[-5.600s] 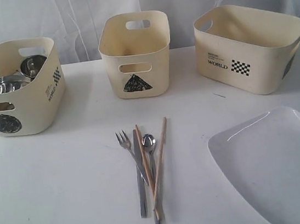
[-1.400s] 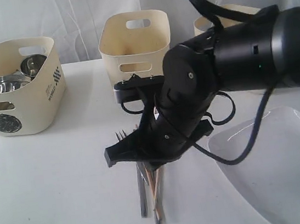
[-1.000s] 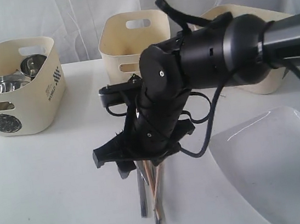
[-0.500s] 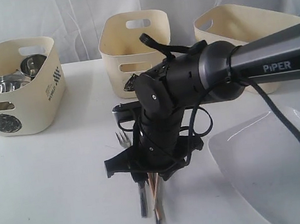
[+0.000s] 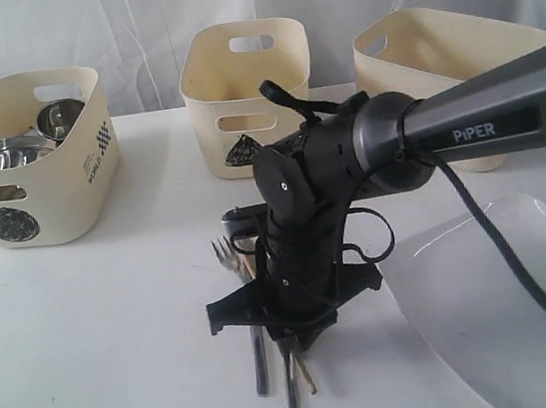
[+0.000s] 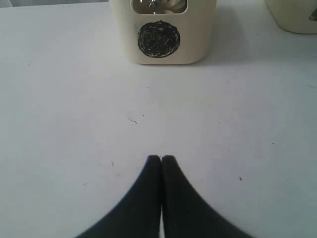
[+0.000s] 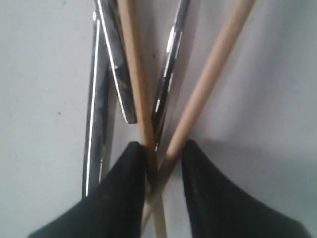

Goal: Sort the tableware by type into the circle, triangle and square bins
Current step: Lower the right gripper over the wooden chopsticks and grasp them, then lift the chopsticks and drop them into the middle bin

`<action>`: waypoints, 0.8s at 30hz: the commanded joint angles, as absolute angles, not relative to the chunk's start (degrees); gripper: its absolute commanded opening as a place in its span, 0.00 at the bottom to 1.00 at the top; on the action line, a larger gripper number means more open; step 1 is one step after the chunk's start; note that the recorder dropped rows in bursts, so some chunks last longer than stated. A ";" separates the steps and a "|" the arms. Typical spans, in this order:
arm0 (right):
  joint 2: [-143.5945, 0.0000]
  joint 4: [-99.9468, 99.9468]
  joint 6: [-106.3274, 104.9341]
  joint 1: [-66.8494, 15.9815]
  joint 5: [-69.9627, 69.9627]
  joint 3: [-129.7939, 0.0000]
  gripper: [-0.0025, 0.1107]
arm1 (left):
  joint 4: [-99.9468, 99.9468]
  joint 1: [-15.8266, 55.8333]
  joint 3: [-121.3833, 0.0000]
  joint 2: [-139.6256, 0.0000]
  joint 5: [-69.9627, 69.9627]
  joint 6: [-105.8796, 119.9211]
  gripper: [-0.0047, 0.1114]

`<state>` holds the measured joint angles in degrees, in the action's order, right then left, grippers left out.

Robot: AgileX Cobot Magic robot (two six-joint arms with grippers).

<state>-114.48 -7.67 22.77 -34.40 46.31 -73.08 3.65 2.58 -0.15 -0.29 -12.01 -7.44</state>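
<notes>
In the exterior view, we are seeing the right gripper (image 5: 290, 348) pressing down onto the cutlery at lower centre. The fork (image 5: 223, 251) is poking out at its upper left and the knife (image 5: 260, 369) is trailing below. The triangle bin (image 5: 248, 87) is standing at upper centre, the circle bin (image 5: 39, 184) at upper left, the square bin (image 5: 445, 61) at upper right, and the plate (image 5: 509, 314) at lower right.

In the left wrist view, the left gripper (image 6: 161, 158) is hanging over bare counter (image 6: 74, 99), its fingers (image 6: 143, 198) clenched on nothing.

In the right wrist view, the fingers (image 7: 124, 198) are pinching the wooden chopsticks (image 7: 132, 74) where they cross. The spoon (image 7: 168, 74) handle seems to be wedged in between, though shadow is hiding the contact.

We are judging that a lift could drag the spoon along. The sticks could also scissor so that one slides free, since the grip is sitting near one end.
</notes>
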 commanded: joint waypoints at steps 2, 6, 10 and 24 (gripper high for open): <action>-114.27 -7.71 22.14 -34.09 45.54 -73.55 0.02 | 3.12 2.46 0.00 0.00 -11.79 -7.30 0.04; -113.53 -7.71 22.24 -34.09 44.88 -74.51 0.02 | 3.12 2.46 0.00 0.00 -11.79 -7.30 0.04; -111.77 -7.71 22.24 -34.09 45.39 -78.39 0.02 | 3.12 2.46 0.00 0.00 -11.79 -7.30 0.04; -114.16 -77.80 -29.52 -13.07 29.60 -95.42 0.02 | 3.12 2.46 0.00 0.00 -11.79 -7.30 0.04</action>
<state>-111.77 -64.38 -17.55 -16.56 30.40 -95.29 3.65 2.58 -0.15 -0.29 -11.90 -7.44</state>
